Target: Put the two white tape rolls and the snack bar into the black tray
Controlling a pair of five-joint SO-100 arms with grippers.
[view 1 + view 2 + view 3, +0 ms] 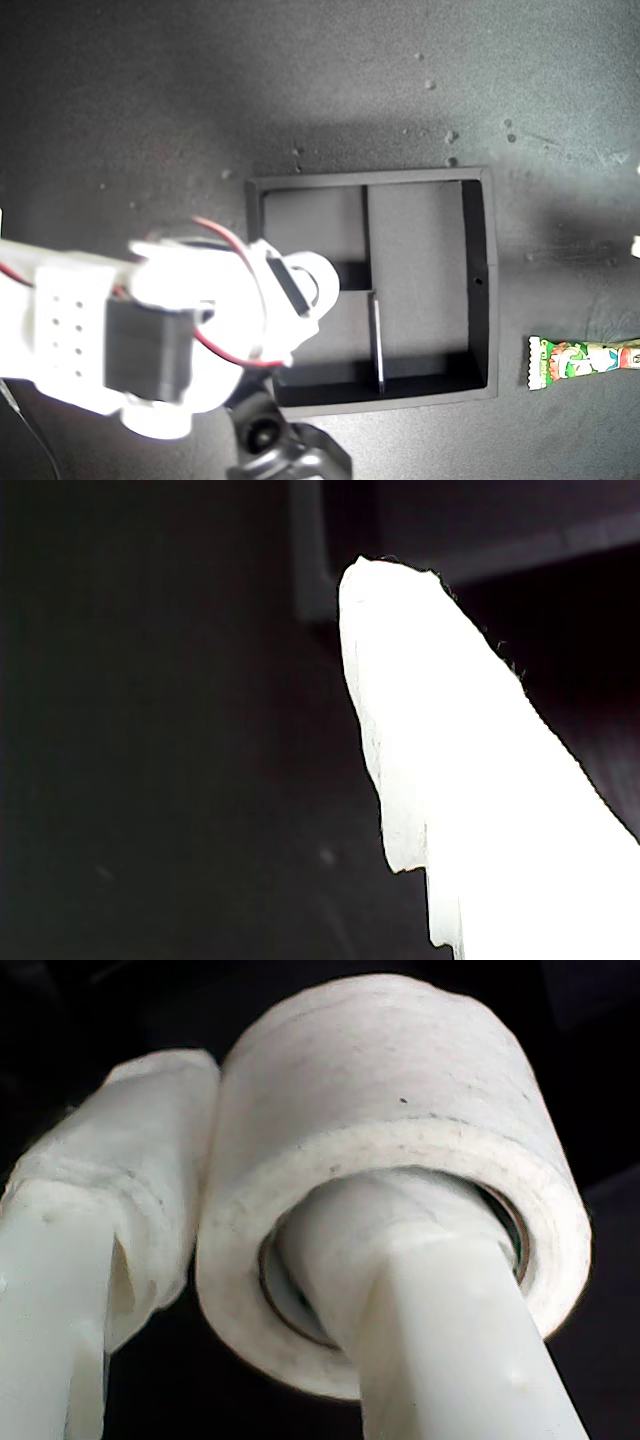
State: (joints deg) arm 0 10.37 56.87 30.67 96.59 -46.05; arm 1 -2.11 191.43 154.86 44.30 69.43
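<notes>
A white tape roll (390, 1160) is held by my second gripper (250, 1260): one finger (440, 1310) is passed through the open centre of the roll, and the other finger (110, 1220) is pressed against the outer wall. The jaws are closed narrowly on the ring wall.

In the exterior view, a white arm (150, 330) with red wires is seen at the exterior view's left. Its round white end (310, 280) is placed over the left edge of the black tray (480, 280), above the small compartments. It cannot be told from this view whether this white end is the roll or a part of the gripper.

The snack bar (585, 360) is lying on the dark table (150, 100) at the exterior view's right, just beside the tray and outside it.

In the first wrist view only one bright white finger (450, 760) of my first gripper is shown against the dark surface, so the state of its jaws cannot be told. A second tape roll is not visible.
</notes>
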